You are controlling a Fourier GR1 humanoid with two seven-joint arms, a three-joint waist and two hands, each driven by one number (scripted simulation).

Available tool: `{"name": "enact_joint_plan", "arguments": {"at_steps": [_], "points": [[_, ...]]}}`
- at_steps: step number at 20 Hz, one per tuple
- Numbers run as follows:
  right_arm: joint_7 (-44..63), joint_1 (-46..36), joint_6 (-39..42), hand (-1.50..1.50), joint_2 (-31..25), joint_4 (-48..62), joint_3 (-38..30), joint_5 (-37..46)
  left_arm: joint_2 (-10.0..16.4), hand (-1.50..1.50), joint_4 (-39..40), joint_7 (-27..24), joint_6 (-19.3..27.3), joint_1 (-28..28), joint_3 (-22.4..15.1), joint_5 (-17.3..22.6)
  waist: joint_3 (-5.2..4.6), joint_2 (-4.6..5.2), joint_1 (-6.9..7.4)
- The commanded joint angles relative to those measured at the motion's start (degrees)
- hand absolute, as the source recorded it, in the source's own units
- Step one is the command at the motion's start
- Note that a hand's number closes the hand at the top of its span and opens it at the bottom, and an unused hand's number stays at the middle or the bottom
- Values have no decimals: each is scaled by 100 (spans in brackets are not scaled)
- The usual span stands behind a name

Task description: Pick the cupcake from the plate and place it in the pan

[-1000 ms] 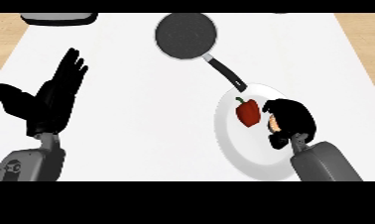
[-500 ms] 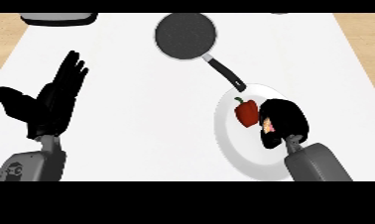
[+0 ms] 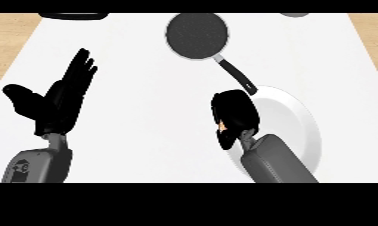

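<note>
Right hand (image 3: 235,112) curled round the cupcake (image 3: 221,128), only a reddish sliver showing. It sits over the 9 o'clock rim of the plate (image 3: 299,117). Pan (image 3: 196,35) lies toward 11 o'clock, presumably the carry heading. Left hand (image 3: 63,95) rests open, fingers up, at 9 o'clock.

Single view from the robot's head, facing steeply down onto the flat white counter top (image 3: 148,80), which fills nearly the whole frame. Strips of tan wood-coloured surface (image 3: 15,27) show at its far corners. Two grey forearms (image 3: 277,162) enter from the lower edge, the black left hand (image 3: 59,97) at left, the black right hand (image 3: 235,112) right of centre. The round black frying pan (image 3: 196,35) sits top centre.
</note>
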Motion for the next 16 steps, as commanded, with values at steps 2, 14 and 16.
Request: {"name": "enact_joint_plan", "arguments": {"at_steps": [2, 14, 16], "points": [[-123, -1457, -5, 150, 511, 123, 1073, -49, -42, 0, 28, 45, -21, -238, -132, -64, 12, 29, 264], [1113, -4433, -1204, 150, 531, 636, 1215, -1367, 68, 0, 52, 282, 35, -304, 101, -8, 5, -11, -47], [630, -4270, -1373, 150, 531, 892, 881, -1248, 51, 0, -328, 346, 54, 13, 116, 28, 10, -26, -173]]}}
